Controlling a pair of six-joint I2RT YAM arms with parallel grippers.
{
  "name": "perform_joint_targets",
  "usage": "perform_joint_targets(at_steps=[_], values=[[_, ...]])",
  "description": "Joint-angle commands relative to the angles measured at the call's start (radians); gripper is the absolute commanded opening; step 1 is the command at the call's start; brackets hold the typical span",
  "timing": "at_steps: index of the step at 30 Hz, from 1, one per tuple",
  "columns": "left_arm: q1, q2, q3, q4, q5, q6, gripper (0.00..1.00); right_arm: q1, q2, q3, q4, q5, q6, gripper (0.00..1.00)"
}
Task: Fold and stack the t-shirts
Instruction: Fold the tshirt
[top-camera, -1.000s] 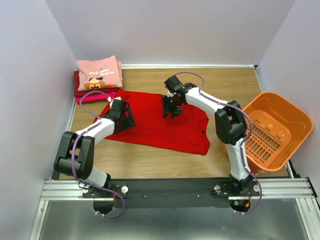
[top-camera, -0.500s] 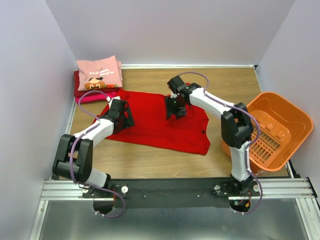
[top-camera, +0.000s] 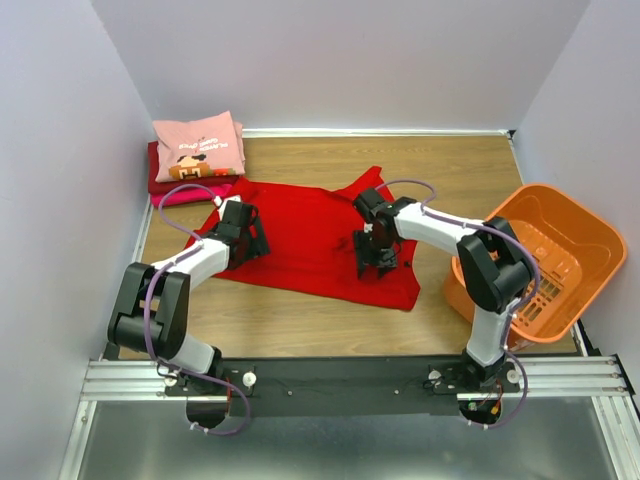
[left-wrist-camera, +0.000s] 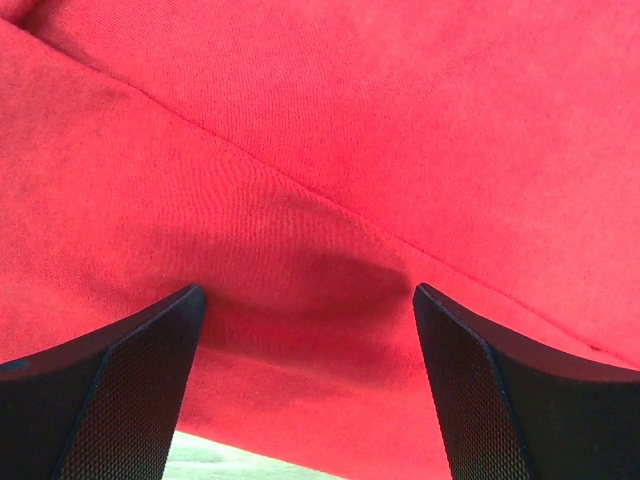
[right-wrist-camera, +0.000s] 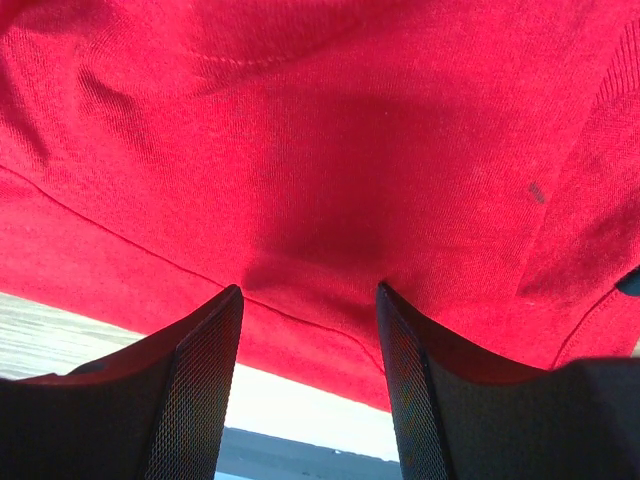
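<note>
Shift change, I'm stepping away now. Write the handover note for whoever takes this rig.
Left fingers: at the left edge of the red tee, apart, cloth across the gap; grip unclear.
Right fingers: on its right part, cloth puckered between them; grip unclear.
Done: folded stack in the far left corner, pink tee on top.
Left: the red tee lies partly folded, mid-table; finish folding it and add it to the stack.
</note>
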Motion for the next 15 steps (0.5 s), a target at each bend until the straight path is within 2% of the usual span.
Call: perform_joint_targets(at_steps=[1,15], values=[[-0.002,0.033,-0.028,0.001,0.002,-0.033,0.93,0.005,-0.031,-0.058,0.073,0.032,0.038,0.63],[-0.002,-0.006,-0.094,-0.073,0.023,-0.092,0.93,0.007,-0.112,-0.317,0.079,-0.053,0.078,0.63]])
